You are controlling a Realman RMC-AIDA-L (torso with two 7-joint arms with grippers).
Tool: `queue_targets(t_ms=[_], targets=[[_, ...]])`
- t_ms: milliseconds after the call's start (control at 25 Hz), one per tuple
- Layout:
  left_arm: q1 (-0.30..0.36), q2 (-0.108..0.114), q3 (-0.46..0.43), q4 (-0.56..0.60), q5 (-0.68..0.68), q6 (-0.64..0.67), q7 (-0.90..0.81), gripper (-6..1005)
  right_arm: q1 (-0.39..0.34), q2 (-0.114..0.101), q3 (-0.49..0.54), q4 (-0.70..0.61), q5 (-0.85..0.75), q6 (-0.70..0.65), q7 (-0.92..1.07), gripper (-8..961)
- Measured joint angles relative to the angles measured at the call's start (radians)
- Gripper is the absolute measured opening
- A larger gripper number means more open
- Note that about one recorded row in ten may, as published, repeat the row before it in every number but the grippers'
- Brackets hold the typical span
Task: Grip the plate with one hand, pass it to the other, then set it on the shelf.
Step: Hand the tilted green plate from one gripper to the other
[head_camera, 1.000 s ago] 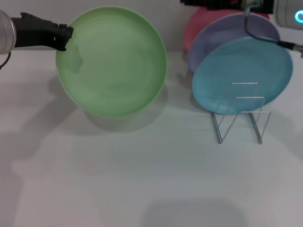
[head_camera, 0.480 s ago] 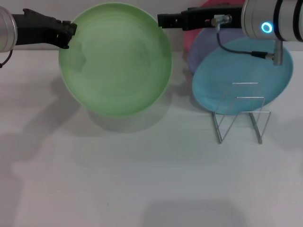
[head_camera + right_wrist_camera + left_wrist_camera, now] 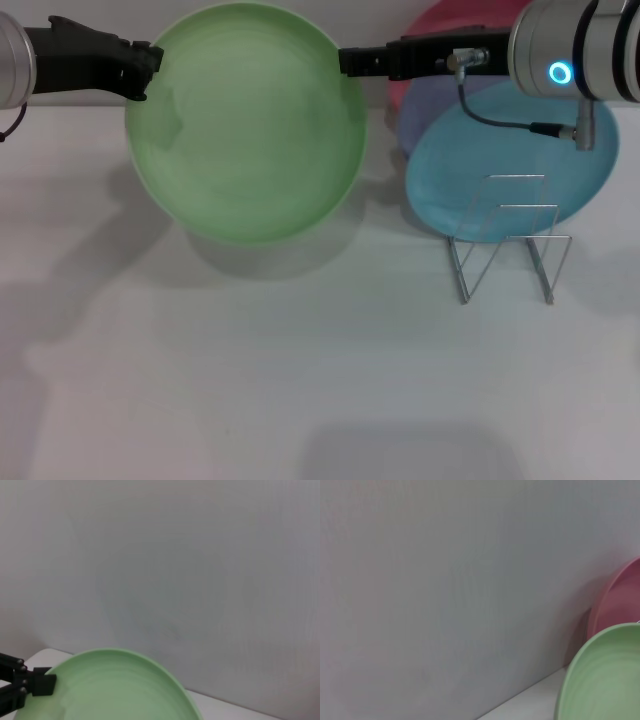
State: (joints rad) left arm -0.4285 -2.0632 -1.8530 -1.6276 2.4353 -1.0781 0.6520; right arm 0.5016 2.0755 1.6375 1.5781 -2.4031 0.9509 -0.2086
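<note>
Two grippers meet one plate: the left black gripper [image 3: 145, 62] pinches the round light-green plastic plate [image 3: 248, 122] by its rim, upright above the white table [image 3: 300, 380]. The right black gripper [image 3: 350, 62] touches the opposite rim; its grip is unclear. Handover is unfinished; the silver wire shelf [image 3: 505, 240] awaits.

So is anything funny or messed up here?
Nothing is broken or spilled. The light-green plate hangs upright in the air above the table, pinched at its rim by the left tool, with the right tool at its other edge. That is the handover, not an accident. The wire shelf stands straight.
</note>
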Motion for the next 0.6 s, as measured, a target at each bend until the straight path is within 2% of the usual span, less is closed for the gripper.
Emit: queue_targets(t_ms=[200, 600], targets=[[0.001, 0.000, 0.000, 0.000, -0.003, 0.001, 0.000, 66, 0.001, 0.000, 0.000, -0.010, 0.000, -0.002, 0.000, 814], [0.002, 0.000, 0.002, 0.000, -0.006, 0.000, 0.000, 69, 0.041, -0.001, -0.003, -0.071, 0.008, -0.003, -0.017, 655]])
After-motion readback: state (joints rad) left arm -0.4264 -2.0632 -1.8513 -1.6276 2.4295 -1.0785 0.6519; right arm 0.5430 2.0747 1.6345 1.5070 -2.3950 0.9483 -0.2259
